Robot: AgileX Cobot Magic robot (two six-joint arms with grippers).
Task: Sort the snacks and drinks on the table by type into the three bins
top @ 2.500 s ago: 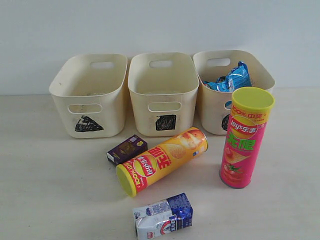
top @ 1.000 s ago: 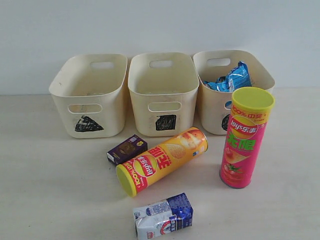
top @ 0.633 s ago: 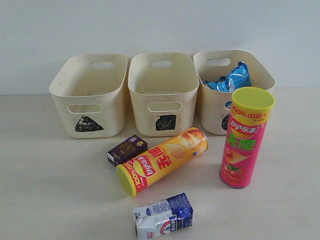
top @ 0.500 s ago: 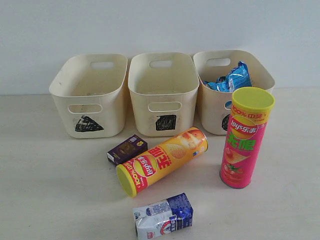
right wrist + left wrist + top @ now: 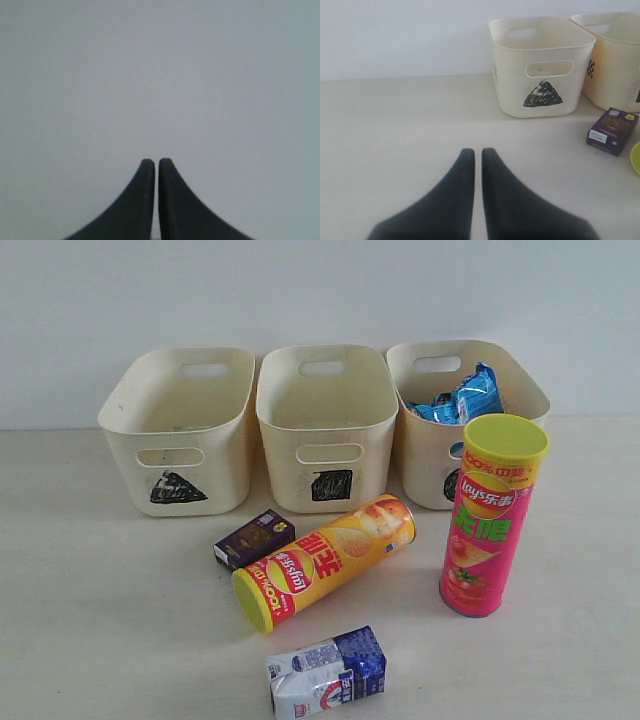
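Note:
Three cream bins stand in a row at the back: triangle bin [image 5: 178,430], square bin [image 5: 327,425], and the right bin [image 5: 425,445], which holds a blue bag [image 5: 462,397]. On the table lie a yellow crisp tube [image 5: 325,560] on its side, a purple box [image 5: 254,539] and a blue-and-white milk carton [image 5: 327,672]. A pink tube [image 5: 488,515] stands upright. Neither gripper shows in the exterior view. My left gripper [image 5: 473,151] is shut and empty, low over bare table, with the triangle bin [image 5: 542,65] and purple box [image 5: 612,131] ahead. My right gripper [image 5: 152,161] is shut, facing a blank grey surface.
A pale wall [image 5: 320,290] rises right behind the bins. The tabletop [image 5: 100,620] is light wood. In the left wrist view the edge of the yellow tube's lid [image 5: 636,157] shows at the frame's border.

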